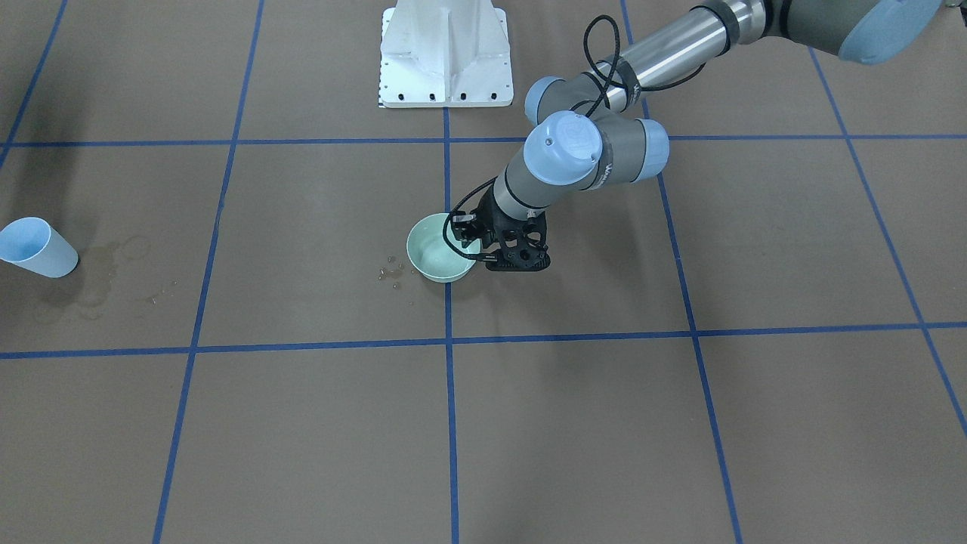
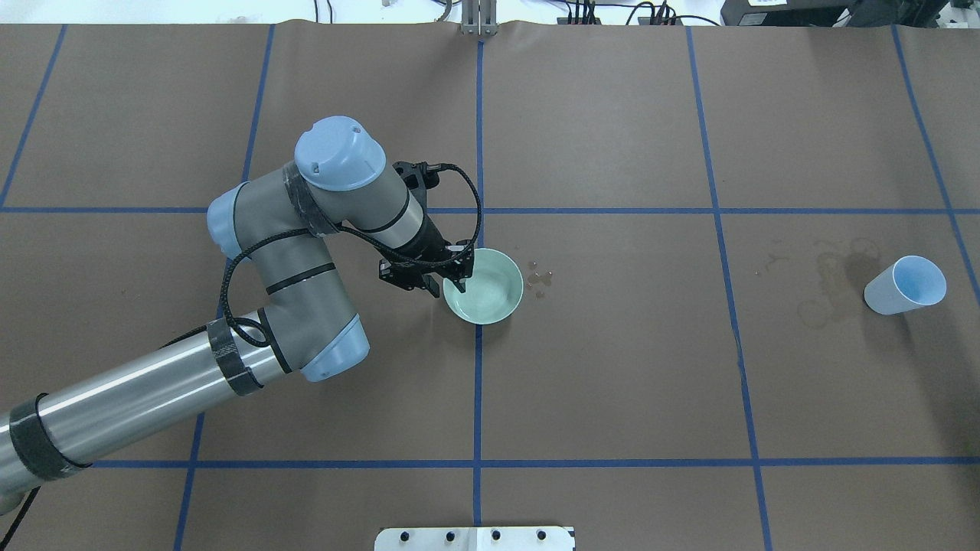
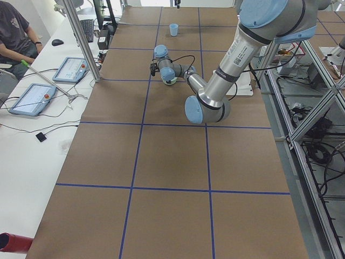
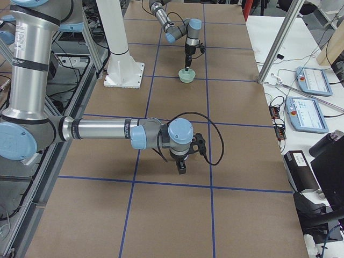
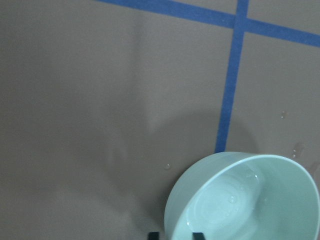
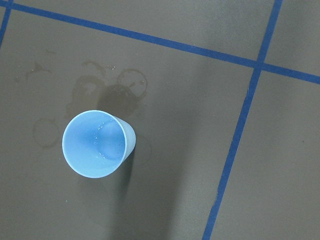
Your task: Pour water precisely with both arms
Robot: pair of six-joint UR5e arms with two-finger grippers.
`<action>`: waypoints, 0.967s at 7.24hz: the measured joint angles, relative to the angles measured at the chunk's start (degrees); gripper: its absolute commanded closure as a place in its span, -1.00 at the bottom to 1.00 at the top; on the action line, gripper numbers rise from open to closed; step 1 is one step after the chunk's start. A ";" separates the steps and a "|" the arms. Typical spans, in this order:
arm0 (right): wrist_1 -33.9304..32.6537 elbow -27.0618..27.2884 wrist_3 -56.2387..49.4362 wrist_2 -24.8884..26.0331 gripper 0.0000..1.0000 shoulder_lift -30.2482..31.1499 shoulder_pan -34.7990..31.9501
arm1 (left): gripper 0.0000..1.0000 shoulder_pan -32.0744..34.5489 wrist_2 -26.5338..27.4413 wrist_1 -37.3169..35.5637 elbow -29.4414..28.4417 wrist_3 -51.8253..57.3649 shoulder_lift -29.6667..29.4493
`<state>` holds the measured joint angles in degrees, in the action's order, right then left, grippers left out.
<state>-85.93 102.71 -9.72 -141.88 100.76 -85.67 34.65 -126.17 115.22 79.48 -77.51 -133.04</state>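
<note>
A pale green bowl stands upright at the table's middle. A little water glints inside it. My left gripper reaches down onto the bowl's near-left rim. In the left wrist view its fingertips straddle the bowl's wall, one inside and one outside, partly open. A light blue cup stands upright and alone at the far right; it shows from above in the right wrist view. My right gripper shows only in the exterior right view, and it is wide open.
Water droplets lie on the brown paper beside the bowl. Wet ring stains mark the paper next to the cup. The white pedestal stands at the robot's side. Tablets and cables lie on the side bench, where a person sits.
</note>
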 measured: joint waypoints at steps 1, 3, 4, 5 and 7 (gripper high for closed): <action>3.25 -0.19 0.67 0.33 -1.00 -0.01 1.00 | -0.77 0.57 0.03 -0.21 1.80 -0.08 0.05; 14.69 -0.42 2.23 1.33 -1.00 1.10 3.28 | -0.77 2.08 0.02 -0.68 5.16 -0.23 0.15; 23.29 -0.75 2.53 2.54 -1.00 2.73 4.37 | -0.77 2.78 -0.01 -0.74 5.73 -0.26 0.19; 32.34 -1.91 2.75 3.42 -0.99 4.22 5.04 | -0.77 3.32 -0.03 -0.77 5.94 -0.27 0.25; 47.04 -5.36 8.47 3.65 -0.98 5.58 5.54 | -0.77 3.88 -0.03 -0.84 6.02 -0.27 0.37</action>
<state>-38.90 97.36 -1.25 -138.23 106.34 -80.12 38.53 -126.19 114.38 85.50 -77.78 -132.67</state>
